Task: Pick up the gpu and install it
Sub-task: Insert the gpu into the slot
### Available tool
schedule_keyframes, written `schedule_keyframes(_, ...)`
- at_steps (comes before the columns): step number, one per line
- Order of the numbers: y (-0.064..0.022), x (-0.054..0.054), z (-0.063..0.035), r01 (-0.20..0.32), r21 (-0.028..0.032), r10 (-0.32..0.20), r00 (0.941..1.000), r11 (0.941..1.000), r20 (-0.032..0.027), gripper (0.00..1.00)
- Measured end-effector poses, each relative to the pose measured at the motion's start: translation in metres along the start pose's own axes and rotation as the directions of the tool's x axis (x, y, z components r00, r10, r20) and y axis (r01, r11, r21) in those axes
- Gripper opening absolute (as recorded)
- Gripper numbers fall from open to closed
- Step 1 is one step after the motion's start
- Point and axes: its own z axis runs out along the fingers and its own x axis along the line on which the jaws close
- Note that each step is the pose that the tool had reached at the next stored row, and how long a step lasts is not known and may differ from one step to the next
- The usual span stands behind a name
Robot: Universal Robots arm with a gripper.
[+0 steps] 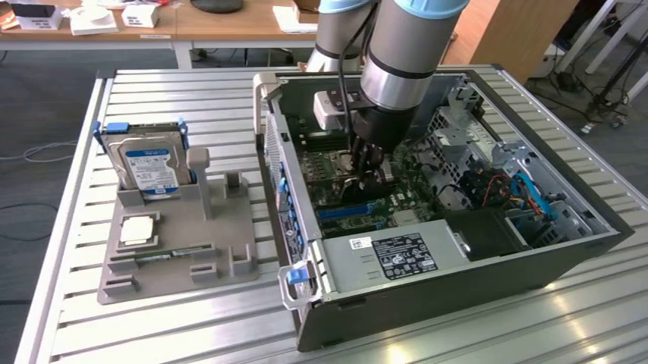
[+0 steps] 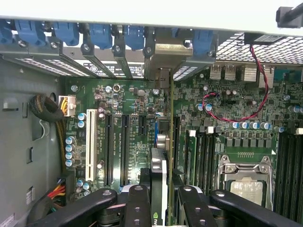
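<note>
Slatted metal table [image 1: 61, 250] carries the open computer case [image 1: 426, 303], centre-right of the exterior view, with my gripper [image 2: 158, 194] inside it. Nearest the wrist camera, its black fingers [image 2: 137, 203] are clamped on the gpu [image 2: 160, 165], seen edge-on over the motherboard [image 2: 113, 99]; farther off, its silver bracket [image 2: 166, 54] sits at the rear wall. I judge this the seating step: it calls for a straight, even press. Whether the card's edge is in its slot is hidden behind the card.
</note>
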Motion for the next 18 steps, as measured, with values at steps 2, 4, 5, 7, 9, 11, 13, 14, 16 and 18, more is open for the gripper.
schedule_keyframes(2, 0.0, 0.0, 0.0, 0.0, 0.0, 0.0, 1.0, 1.0, 0.0, 0.27)
schedule_keyframes(4, 0.0001, 0.0001, 0.0003, 0.0, 0.0, 0.0, 1.0, 1.0, 0.0, 0.27)
schedule_keyframes(5, 0.0001, 0.0001, 0.0008, 0.0, 0.0001, 0.0, 1.0, 1.0, 0.0001, 0.27)
schedule_keyframes(7, 0.0001, 0.0001, 0.0018, 0.0, 0.0, 0.0, 1.0, 1.0, 0.0, 0.27)
schedule_keyframes(9, 0.0002, 0.0001, 0.0028, 0.0, 0.0001, 0.0, 1.0, 1.0, 0.0, 0.27)
schedule_keyframes(11, 0.0002, 0.0001, 0.0028, 0.0, -0.0001, 0.0, 1.0, 1.0, -0.0002, 0.27)
schedule_keyframes(13, 0.0002, 0.0001, 0.0029, 0.0, -0.0001, 0.0, 1.0, 1.0, -0.0001, 0.27)
schedule_keyframes(14, 0.0002, 0.0001, 0.0029, 0.0, 0.0, 0.0, 1.0, 1.0, -0.0001, 0.27)
schedule_keyframes(16, 0.0001, 0.0001, 0.0038, 0.0, 0.0003, 0.0, 1.0, 1.0, 0.0005, 0.27)
schedule_keyframes(18, 0.0002, 0.0001, 0.0047, 0.0, 0.0, 0.0, 1.0, 1.0, 0.0, 0.27)
